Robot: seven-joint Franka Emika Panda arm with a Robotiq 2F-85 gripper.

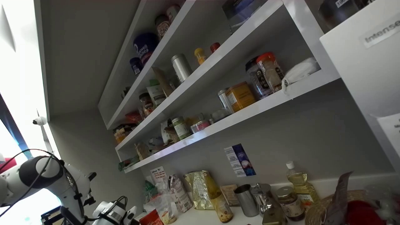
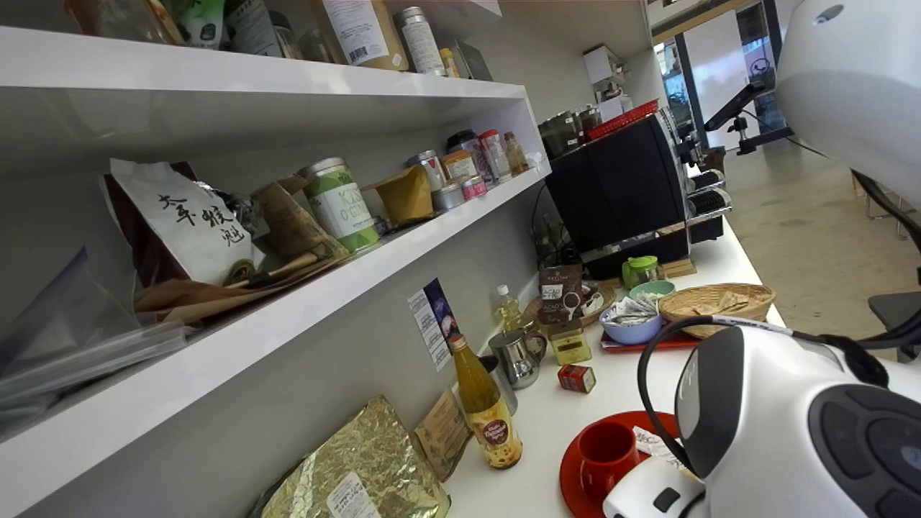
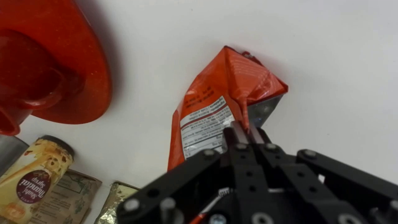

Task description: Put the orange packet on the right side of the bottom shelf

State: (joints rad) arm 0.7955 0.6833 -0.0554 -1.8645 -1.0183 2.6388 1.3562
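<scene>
Orange packet (image 3: pixel 228 93) is sitting on or just above the counter (image 3: pixel 146 93), with the gripper (image 3: pixel 247 132) pinching its fold between closed fingers, suggesting the grasp step and calling next for lifting toward the right side of the bottom shelf (image 2: pixel 302 306)

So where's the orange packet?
In the wrist view, the orange packet is near the middle, pinched in the gripper, right of the red plate.

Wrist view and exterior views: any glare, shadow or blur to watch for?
Wrist view: shiny highlights on the orange packet, its smaller print soft, and a shadow beside the red plate; in an exterior view, the bright area at picture left is blown out to white; in an exterior view, the gold foil bag glints.
</scene>
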